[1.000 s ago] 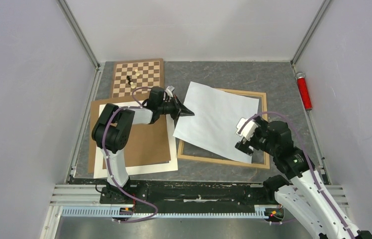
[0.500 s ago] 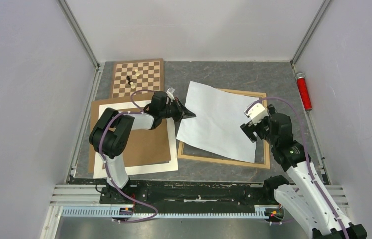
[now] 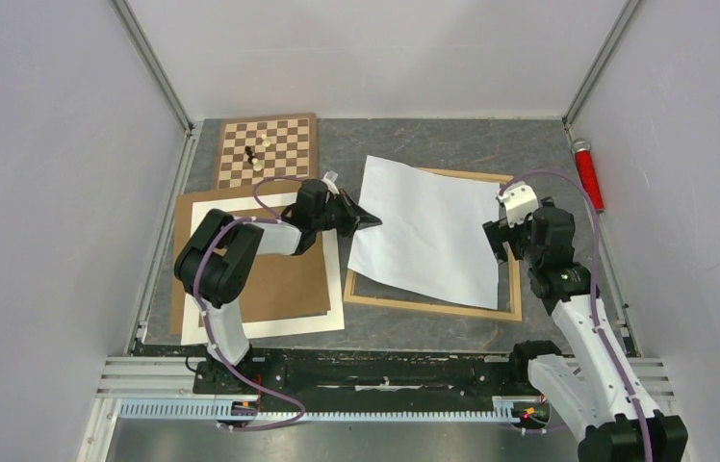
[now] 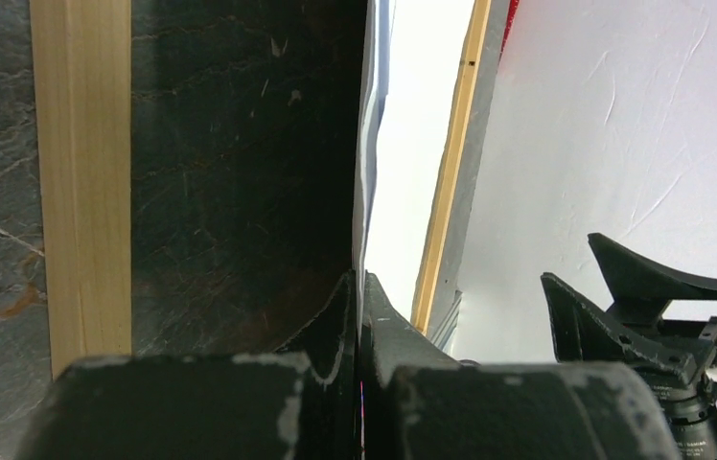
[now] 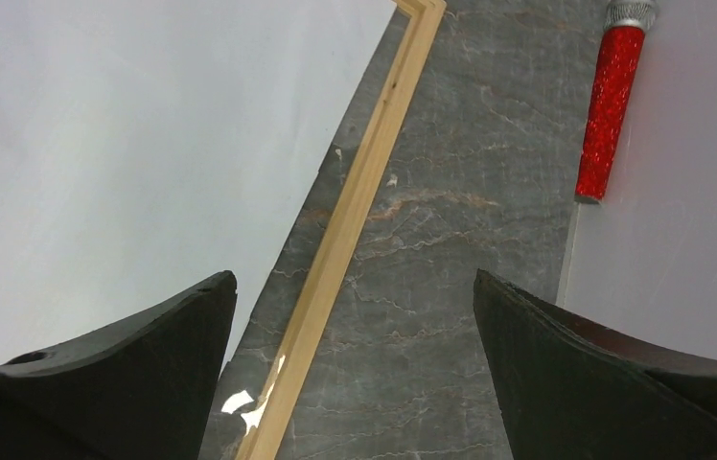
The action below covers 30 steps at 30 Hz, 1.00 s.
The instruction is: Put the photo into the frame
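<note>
The photo [image 3: 428, 236] lies white back up, slanted across the light wooden frame [image 3: 433, 310]; its printed face is hidden. My left gripper [image 3: 373, 221] is shut on the photo's left edge. In the left wrist view the thin sheet [image 4: 412, 144] runs edge-on out of the closed fingertips [image 4: 359, 287], over the frame's dark inside. My right gripper [image 3: 498, 238] hovers open over the frame's right border. Between its fingers [image 5: 355, 364] are only the frame strip [image 5: 364, 192] and the table, with the photo [image 5: 144, 144] to their left.
A brown backing board [image 3: 270, 279] rests on a white mat [image 3: 270, 325] left of the frame. A chessboard [image 3: 284, 144] with a few pieces [image 3: 252, 156] lies at the back left. A red cylinder [image 3: 587, 175] lies against the right wall, and it shows in the right wrist view [image 5: 609, 105].
My right gripper has moved back and right, from the photo's lower right corner to the frame's right border. The left gripper and the photo have slid slightly right.
</note>
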Motion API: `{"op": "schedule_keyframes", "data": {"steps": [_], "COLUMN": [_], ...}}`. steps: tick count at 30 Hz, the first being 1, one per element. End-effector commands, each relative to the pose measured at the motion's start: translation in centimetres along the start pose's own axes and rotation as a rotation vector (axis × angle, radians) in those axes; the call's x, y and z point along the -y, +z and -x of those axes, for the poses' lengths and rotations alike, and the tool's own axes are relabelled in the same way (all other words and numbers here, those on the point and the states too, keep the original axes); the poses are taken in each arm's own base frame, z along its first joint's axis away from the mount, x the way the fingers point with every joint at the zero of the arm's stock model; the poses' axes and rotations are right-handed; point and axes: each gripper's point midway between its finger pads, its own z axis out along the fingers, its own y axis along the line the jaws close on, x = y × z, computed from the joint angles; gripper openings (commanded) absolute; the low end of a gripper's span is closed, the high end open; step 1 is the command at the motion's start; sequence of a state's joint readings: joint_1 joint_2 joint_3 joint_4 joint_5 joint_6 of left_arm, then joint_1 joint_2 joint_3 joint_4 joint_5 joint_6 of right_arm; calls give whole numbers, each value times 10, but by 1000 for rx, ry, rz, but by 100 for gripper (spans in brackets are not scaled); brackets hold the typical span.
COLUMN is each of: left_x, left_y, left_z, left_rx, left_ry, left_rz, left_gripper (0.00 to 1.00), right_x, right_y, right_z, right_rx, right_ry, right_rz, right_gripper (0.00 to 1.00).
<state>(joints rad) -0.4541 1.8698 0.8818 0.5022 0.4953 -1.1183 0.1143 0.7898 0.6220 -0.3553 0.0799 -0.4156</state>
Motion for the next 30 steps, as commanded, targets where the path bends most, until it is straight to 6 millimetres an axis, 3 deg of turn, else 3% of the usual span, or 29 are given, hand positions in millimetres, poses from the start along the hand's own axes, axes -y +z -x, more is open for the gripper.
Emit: {"op": "schedule_keyframes", "data": {"steps": [1,5,14,30], "left_x": [16,14,28,11], "left_y": [0,-1,11,25], "left_z": [16,12,-11,-10], "left_rx": [107,121,76,48], "left_ry": [-13,-10,12,76], "left_rz": [-43,-43,-69,12], "left_gripper": [2,2,2,2], "right_x": [12,15,18,19], "right_y": [7,20,33,37], "right_z": [12,-9,-22,-42], "right_rx": [36,-11,-28,-51], "right_ry": [109,179,240,240], "right_rz": [-14,0,14,1], "right_gripper": [97,96,96,95]}}
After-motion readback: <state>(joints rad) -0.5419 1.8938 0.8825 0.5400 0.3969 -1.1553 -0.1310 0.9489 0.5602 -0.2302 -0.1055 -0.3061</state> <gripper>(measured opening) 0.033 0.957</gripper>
